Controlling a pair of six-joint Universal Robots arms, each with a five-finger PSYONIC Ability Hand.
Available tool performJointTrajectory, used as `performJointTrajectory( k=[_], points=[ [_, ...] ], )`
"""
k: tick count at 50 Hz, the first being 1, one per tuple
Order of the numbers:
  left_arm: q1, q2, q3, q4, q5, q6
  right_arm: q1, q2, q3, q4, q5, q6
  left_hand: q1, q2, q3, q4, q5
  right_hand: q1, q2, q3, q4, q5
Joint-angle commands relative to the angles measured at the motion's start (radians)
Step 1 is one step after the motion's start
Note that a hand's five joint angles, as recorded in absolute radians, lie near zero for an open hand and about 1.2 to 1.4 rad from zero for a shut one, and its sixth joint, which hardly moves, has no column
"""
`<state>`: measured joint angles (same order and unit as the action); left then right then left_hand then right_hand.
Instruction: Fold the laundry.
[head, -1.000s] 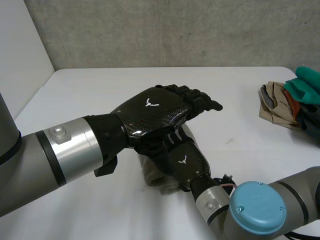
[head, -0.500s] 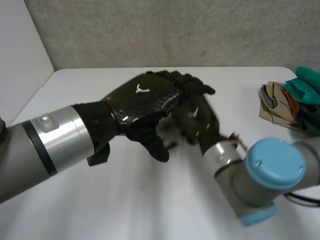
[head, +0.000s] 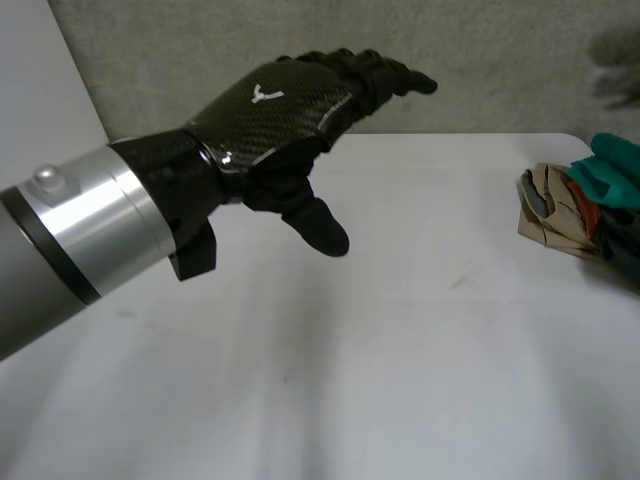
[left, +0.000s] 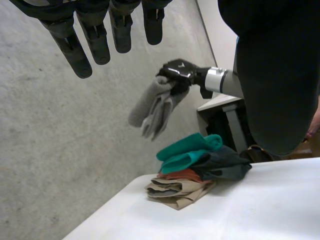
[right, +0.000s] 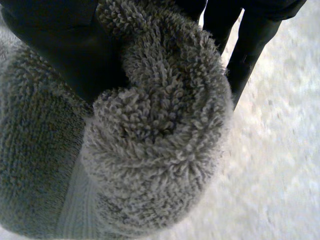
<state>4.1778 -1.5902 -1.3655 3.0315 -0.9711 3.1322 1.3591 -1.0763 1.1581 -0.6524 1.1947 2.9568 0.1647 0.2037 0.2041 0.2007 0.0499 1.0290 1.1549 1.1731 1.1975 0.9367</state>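
Grey fleece cloth (left: 152, 105), folded thick, has left the white tabletop (head: 400, 360): my right robot hand (left: 177, 70) clutches it high over the stack of folded clothes (left: 195, 172), while my left robot hand (head: 285, 105) has lifted away, fingers straight and empty. Stacking looks next.

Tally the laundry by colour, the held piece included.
grey cloth, in the right hand: 1
tan cloth, at the pile's bottom: 1
rust cloth: 1
teal cloth: 1
dark cloth: 1
Total: 5, as far as the folds show.
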Motion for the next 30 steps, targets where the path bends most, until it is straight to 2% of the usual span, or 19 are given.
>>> performJointTrajectory(
  k=[1,5,6,8,9,12,19,21,22,26,30],
  points=[
    [-0.036,-0.028,-0.033,0.035,-0.005,0.005,-0.164,0.249,-0.048,-0.114,-0.185,0.05,0.01,-0.029,-0.03,-0.026,-0.05,0.367,0.241,0.223,0.199,0.285],
    [-0.051,-0.042,-0.053,0.049,-0.014,0.005,-0.221,0.349,-0.017,-0.134,-0.251,0.045,0.01,-0.029,-0.03,-0.026,-0.05,0.367,0.241,0.223,0.199,0.285],
    [-0.053,-0.043,-0.057,0.05,-0.014,0.005,-0.233,0.377,0.0,-0.142,-0.291,0.044,0.01,-0.029,-0.03,-0.026,-0.05,0.367,0.241,0.223,0.199,0.285],
    [-0.056,-0.048,-0.061,0.055,-0.015,0.005,-0.241,0.392,0.021,-0.15,-0.342,0.038,0.01,-0.029,-0.03,-0.026,-0.05,0.367,0.241,0.223,0.199,0.285],
    [-0.059,-0.053,-0.063,0.056,-0.015,0.006,-0.247,0.401,0.037,-0.156,-0.396,0.028,0.01,-0.029,-0.03,-0.026,-0.05,0.367,0.241,0.223,0.199,0.285],
    [-0.065,-0.056,-0.064,0.055,-0.015,0.008,-0.255,0.398,0.052,-0.167,-0.454,0.021,0.01,-0.029,-0.03,-0.026,-0.05,0.367,0.241,0.223,0.199,0.285],
    [-0.084,-0.047,-0.054,0.055,-0.018,0.013,-0.252,0.337,0.054,-0.165,-0.434,0.068,0.01,-0.029,-0.03,-0.026,-0.05,0.367,0.241,0.223,0.199,0.285],
    [-0.087,-0.042,-0.049,0.053,-0.02,0.013,-0.249,0.302,0.058,-0.151,-0.414,0.097,0.01,-0.029,-0.03,-0.026,-0.05,-0.568,-0.694,-0.712,-0.737,-0.65],
    [-0.087,-0.042,-0.047,0.053,-0.02,0.013,-0.247,0.291,0.06,-0.144,-0.406,0.108,0.01,-0.029,-0.03,-0.026,-0.05,-0.854,-0.98,-0.999,-1.023,-0.937],
    [-0.088,-0.036,-0.04,0.053,-0.02,0.013,-0.252,0.219,0.063,-0.082,-0.389,0.159,0.01,-0.029,-0.03,-0.026,-0.05,-0.854,-0.98,-0.999,-1.023,-0.937],
    [-0.088,-0.03,-0.035,0.05,-0.02,0.013,-0.256,0.168,0.055,-0.007,-0.408,0.174,0.01,-0.029,-0.03,-0.026,-0.05,-0.854,-0.98,-0.999,-1.023,-0.937]
  ],
)
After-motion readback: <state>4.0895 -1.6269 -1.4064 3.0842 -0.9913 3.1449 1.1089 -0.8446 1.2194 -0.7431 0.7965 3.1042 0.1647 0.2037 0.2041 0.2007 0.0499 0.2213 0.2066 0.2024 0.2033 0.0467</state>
